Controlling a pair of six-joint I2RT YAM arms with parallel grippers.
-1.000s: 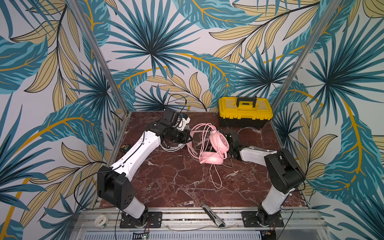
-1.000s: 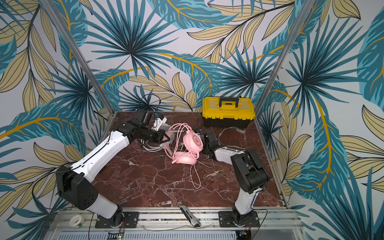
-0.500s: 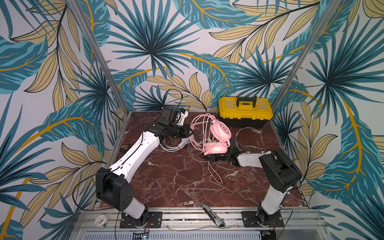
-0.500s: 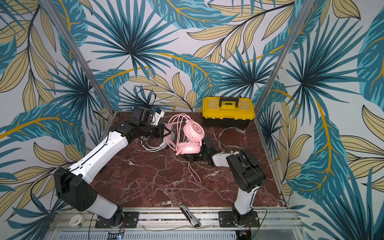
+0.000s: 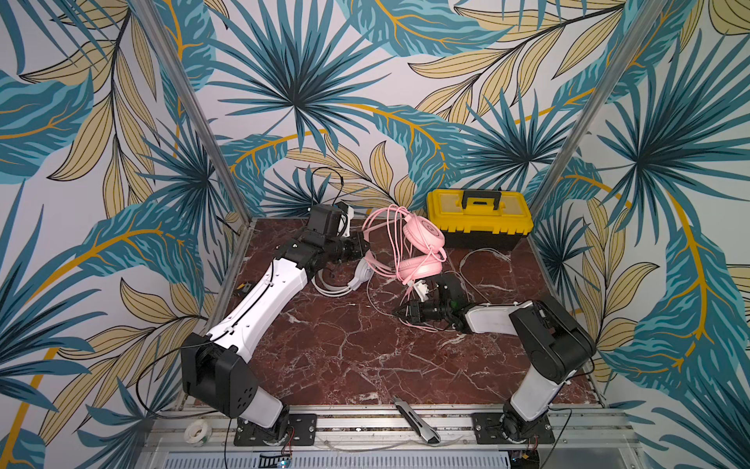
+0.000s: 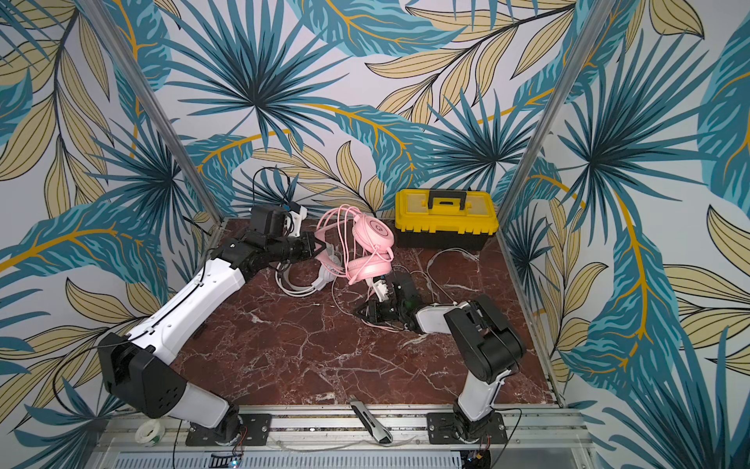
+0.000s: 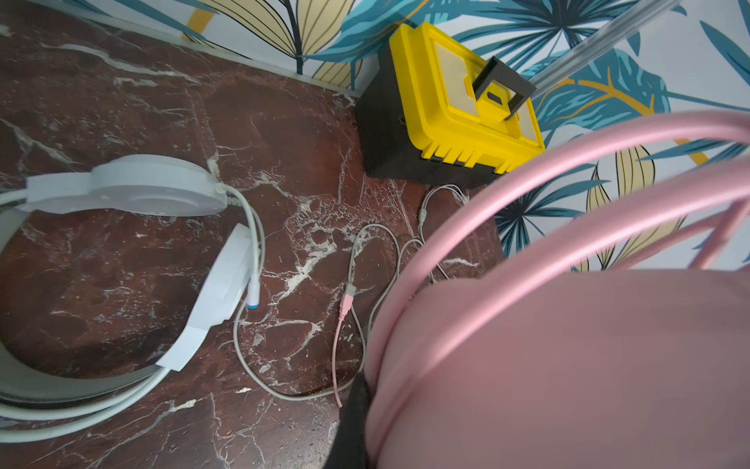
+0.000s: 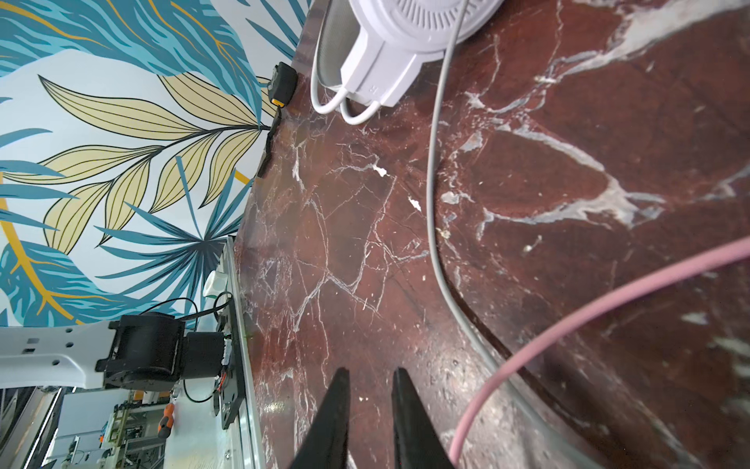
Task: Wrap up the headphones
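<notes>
The pink headphones [image 5: 423, 239] [image 6: 371, 235] hang above the table at the back, with loops of pink cable draped over the headband. My left gripper [image 5: 362, 245] [image 6: 320, 246] is shut on that headband; in the left wrist view the pink band [image 7: 568, 345] fills the frame beside one black finger [image 7: 352, 426]. The white headphones [image 5: 345, 284] [image 6: 306, 284] [image 7: 142, 191] [image 8: 389, 40] lie on the marble under it. My right gripper [image 5: 398, 312] [image 6: 358, 312] [image 8: 369, 375] sits low over the table, narrowly open and holding nothing. The pink cable [image 8: 568, 325] runs beside it.
A yellow toolbox [image 5: 479, 219] [image 6: 446, 223] [image 7: 458, 105] stands at the back right. Loose grey cable [image 8: 432, 203] [image 7: 251, 365] trails over the marble. A box cutter [image 5: 416, 418] [image 6: 371, 418] and a tape roll [image 5: 197, 432] lie on the front rail.
My left gripper has lifted the pink headphones up and back. The right gripper has drawn away from the earcups, dropped toward the table, and narrowed its jaws.
</notes>
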